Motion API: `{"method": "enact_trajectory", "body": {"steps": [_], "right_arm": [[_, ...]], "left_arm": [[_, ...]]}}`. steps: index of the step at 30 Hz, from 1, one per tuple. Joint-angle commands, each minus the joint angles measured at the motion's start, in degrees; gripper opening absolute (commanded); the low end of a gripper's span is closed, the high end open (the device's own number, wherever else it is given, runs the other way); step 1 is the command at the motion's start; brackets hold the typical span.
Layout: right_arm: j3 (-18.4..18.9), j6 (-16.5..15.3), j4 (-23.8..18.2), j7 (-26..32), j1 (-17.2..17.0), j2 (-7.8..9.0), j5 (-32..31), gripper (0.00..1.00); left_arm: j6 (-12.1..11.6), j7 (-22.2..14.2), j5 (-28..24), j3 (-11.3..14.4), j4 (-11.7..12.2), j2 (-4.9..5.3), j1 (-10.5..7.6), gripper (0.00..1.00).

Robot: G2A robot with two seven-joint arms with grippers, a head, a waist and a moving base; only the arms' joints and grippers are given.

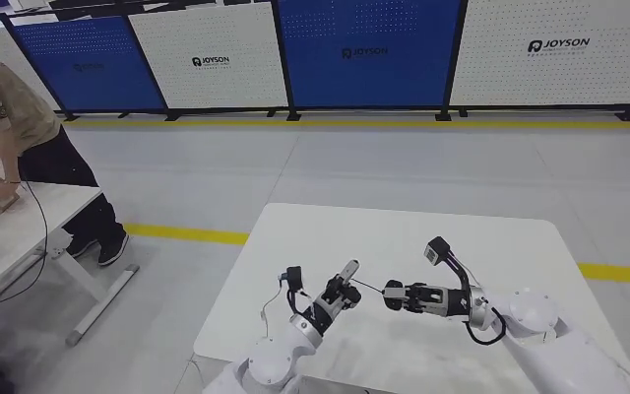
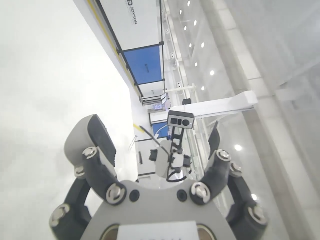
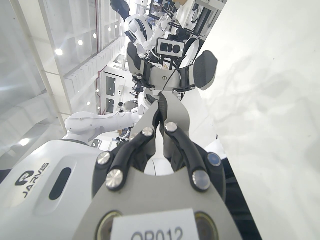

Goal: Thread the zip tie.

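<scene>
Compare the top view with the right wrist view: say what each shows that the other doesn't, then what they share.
Top view alone gives the layout: the table with its far corners, and both arms meeting over it. Right wrist view alone gives the grip: the right gripper pinched shut on the zip tie. Both: the zip tie running from it toward the open left gripper.

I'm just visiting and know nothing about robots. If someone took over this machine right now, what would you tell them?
Left tool: open, holding nothing.
Right tool: shut on the zip tie, above the table.
The tie runs straight toward the left tool's open fingers.
Done: tie held off the table. Left: threading; no loop shows yet.
</scene>
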Motion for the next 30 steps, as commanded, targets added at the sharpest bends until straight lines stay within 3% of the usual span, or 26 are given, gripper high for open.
{"method": "enact_trajectory", "body": {"steps": [1,4,15,20,22,30], "right_arm": [[0.0,0.0,0.0,0.0,0.0,0.0,0.0,0.0],[0.0,0.0,0.0,0.0,0.0,0.0,0.0,0.0],[0.1,0.1,-0.1,-0.7,-0.2,-0.02,-0.1,0.0],[0.9,1.0,-0.3,0.3,-0.4,-0.23,0.7,0.0],[0.4,2.0,0.1,1.8,0.1,-0.6,1.5,0.0],[0.1,2.4,0.4,2.5,0.5,-0.83,1.5,0.0]], "left_arm": [[1.2,-6.2,2.0,-2.1,-0.4,0.79,0.87,1.0],[2.0,-13.9,1.0,-6.0,-2.3,1.86,2.76,1.0],[2.1,-14.1,0.3,-5.3,-2.0,1.74,2.71,1.0],[0.1,-13.6,-4.4,-3.9,-2.2,1.27,2.71,1.0],[-2.1,-9.8,-6.6,-3.9,-2.9,0.92,2.99,1.0],[-2.1,-9.8,-6.6,-3.9,-2.9,0.92,2.99,1.0]]}}
